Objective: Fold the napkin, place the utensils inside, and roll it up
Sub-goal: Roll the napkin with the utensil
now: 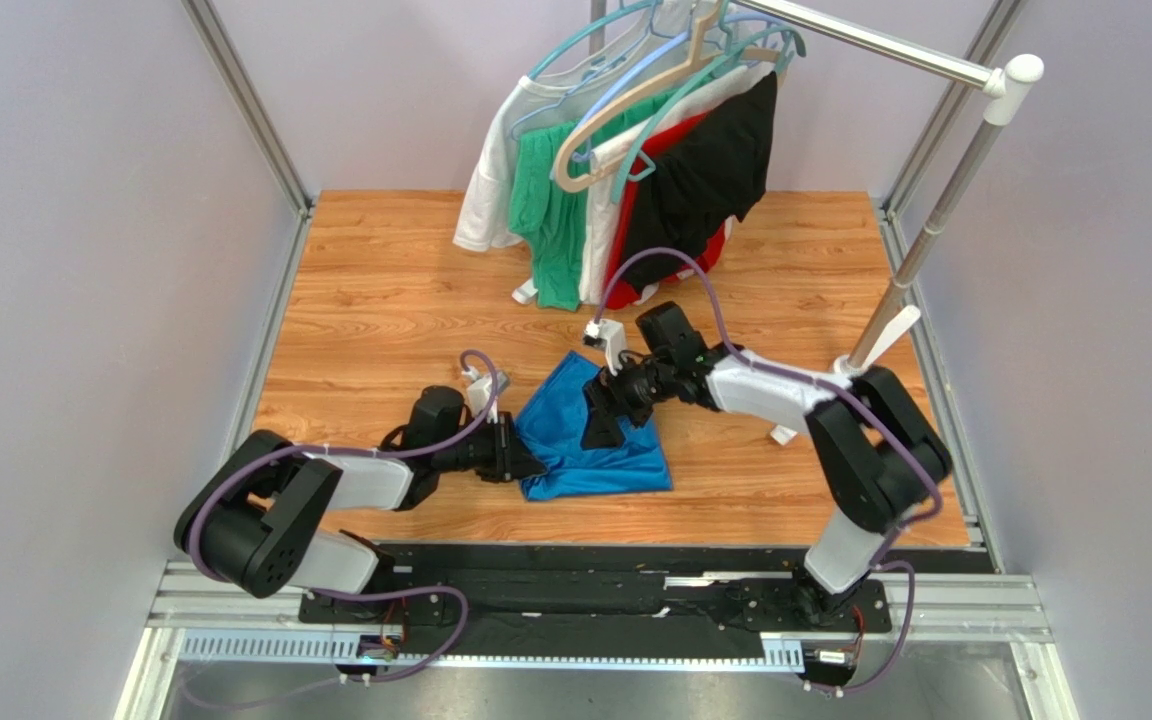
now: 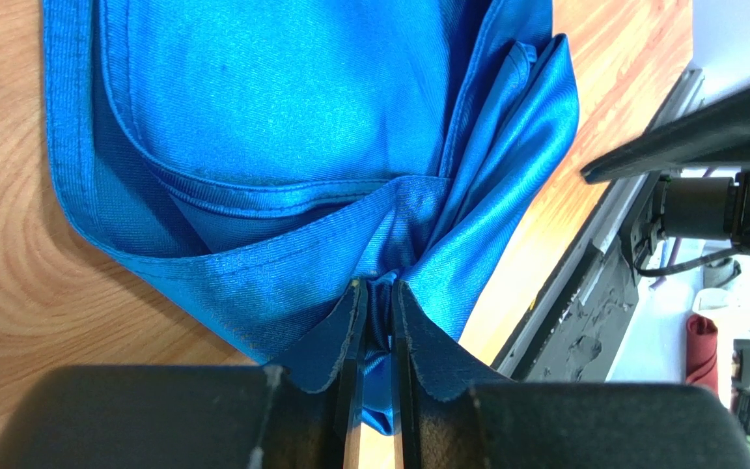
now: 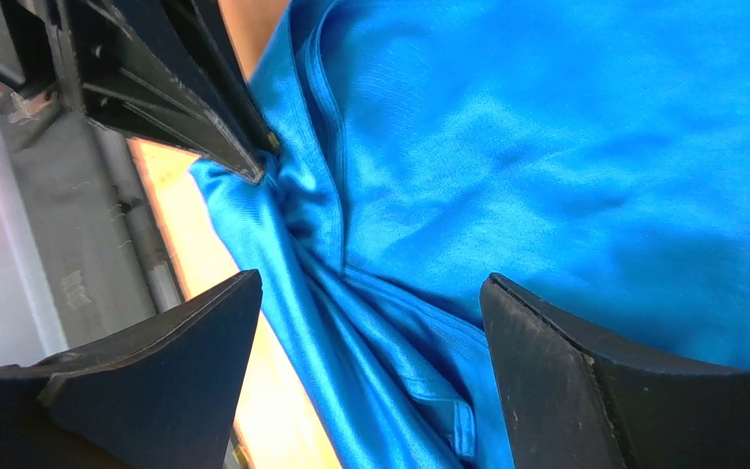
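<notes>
Folding step. Napkin (image 1: 605, 450) lies crumpled, partly doubled, by the table's (image 1: 387, 285) near edge, centre. Left gripper (image 2: 374, 293) pinches a bunched fold. Right gripper (image 3: 369, 283) hovers above the cloth, fingers spread, empty. Next move probably calls for a fresh edge grasp, then a flattening pull.

– What sort of place is this?
– A robot lab test cell. Plain pale wall panels (image 1: 71, 225) in metal framing box in a wooden tabletop (image 1: 387, 300).
– What else shows it?
– Cabled robot arms (image 1: 778, 393) are bolted to a metal rail (image 1: 237, 608) along the bottom of the frame. A clothes rack (image 1: 868, 45) with shirts on hangers (image 1: 612, 90) stands at upper right.
</notes>
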